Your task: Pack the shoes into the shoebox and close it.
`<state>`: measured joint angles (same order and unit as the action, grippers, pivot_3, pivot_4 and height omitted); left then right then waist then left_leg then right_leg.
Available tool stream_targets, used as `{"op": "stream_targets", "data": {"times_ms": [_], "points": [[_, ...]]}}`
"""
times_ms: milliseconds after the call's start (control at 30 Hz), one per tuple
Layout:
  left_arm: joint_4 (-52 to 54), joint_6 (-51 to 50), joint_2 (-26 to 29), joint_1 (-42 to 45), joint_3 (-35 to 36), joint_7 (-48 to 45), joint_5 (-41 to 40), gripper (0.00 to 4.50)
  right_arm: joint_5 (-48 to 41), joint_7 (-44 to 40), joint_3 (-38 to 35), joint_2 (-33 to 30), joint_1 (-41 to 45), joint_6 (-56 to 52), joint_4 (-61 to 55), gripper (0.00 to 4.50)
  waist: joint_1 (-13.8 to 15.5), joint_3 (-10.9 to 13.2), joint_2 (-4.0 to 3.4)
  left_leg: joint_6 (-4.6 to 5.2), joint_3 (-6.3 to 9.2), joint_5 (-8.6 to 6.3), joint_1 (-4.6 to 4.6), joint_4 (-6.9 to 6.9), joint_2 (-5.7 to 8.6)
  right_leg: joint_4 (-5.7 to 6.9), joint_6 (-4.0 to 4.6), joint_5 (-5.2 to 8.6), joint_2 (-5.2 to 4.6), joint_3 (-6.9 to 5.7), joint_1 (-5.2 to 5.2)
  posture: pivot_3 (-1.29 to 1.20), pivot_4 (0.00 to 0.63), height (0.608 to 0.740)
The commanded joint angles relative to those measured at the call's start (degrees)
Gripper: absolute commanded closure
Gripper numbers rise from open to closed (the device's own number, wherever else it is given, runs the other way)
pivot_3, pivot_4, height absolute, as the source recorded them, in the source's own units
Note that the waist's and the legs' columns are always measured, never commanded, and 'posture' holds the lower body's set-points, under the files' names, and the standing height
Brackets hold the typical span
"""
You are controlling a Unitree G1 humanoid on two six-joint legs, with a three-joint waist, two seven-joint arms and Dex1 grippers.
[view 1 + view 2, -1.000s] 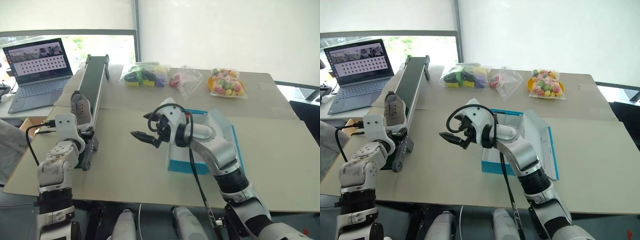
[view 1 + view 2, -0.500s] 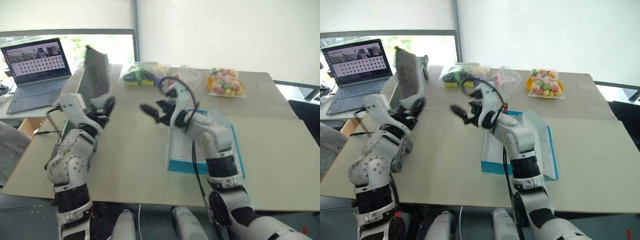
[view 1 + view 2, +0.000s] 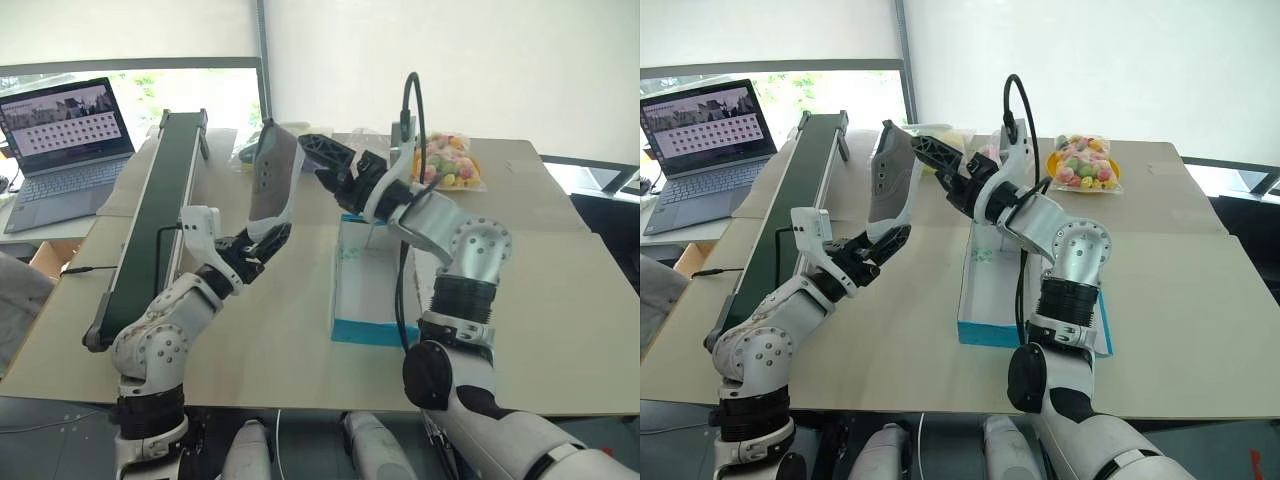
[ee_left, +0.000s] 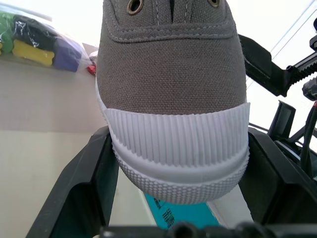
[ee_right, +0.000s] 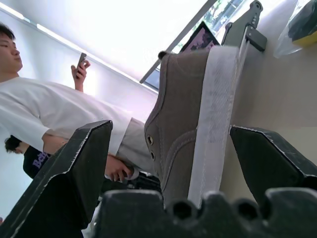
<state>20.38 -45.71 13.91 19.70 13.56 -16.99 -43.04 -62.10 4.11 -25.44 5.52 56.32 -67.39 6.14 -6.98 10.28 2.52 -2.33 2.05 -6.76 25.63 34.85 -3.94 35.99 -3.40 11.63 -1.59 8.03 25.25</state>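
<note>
Table (image 3: 560, 290): wide tan top carrying the conveyor, shoebox and snack bags.
Conveyor (image 3: 150, 215): long dark green belt unit lying along the table's left side, running from the near edge toward the far edge.
Laptop (image 3: 62, 150): open on a separate surface at the far left, beyond the conveyor.
Shoebox (image 3: 985, 300): turquoise outside, white inside, open on the table in front of the robot, between the two arms and mostly below the right forearm; its lid side is largely hidden behind that arm.
Shoe (image 3: 274, 178): grey-brown canvas with a pale ribbed sole, held up in the air to the left of the shoebox, standing on end with the toe down and the heel opening up, sole turned toward the right gripper.
Left gripper (image 3: 268, 240): reaches up from the left and is closed on the shoe's toe; in the left wrist view one black finger (image 4: 81, 198) presses each side of the white toe cap.
Right gripper (image 3: 945, 167): spread wide and holding nothing, pointing at the shoe from the right, above the far end of the shoebox; in the right wrist view its fingers (image 5: 79, 163) stand either side of the shoe, apart from it.
Snack bags (image 3: 450, 165): clear bags of colourful items along the table's far edge.
Person (image 5: 54, 114): white shirt, holding a phone, seen in the right wrist view behind the shoe.
</note>
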Motion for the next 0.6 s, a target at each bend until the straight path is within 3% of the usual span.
{"op": "stream_targets", "data": {"times_ms": [33, 600], "points": [[1.3, 0.9, 0.1, 1.7, -0.8, -1.2, -1.6, 1.41, 0.8, -0.8, 4.6, 0.6, -1.8, 0.3, -2.6, 0.0, 0.0, 0.0, 0.0, 0.0, 0.0, 0.0, 0.0, -0.02, 0.0, -0.01, 0.01, 0.01, 0.0, 0.0, 0.0, 0.0, 0.15, 0.709], [1.9, 1.0, 0.6, 0.9, -2.2, -1.2, -1.3, 1.41, 6.0, -1.7, 4.6, -2.3, -2.7, 8.1, 5.3, 0.0, 0.0, 0.0, -0.01, 0.0, 0.0, 0.0, 0.26, -0.01, 0.0, -0.11, -0.02, -0.01, 0.0, 0.0, 0.18, 0.0, 0.15, 0.709]]}}
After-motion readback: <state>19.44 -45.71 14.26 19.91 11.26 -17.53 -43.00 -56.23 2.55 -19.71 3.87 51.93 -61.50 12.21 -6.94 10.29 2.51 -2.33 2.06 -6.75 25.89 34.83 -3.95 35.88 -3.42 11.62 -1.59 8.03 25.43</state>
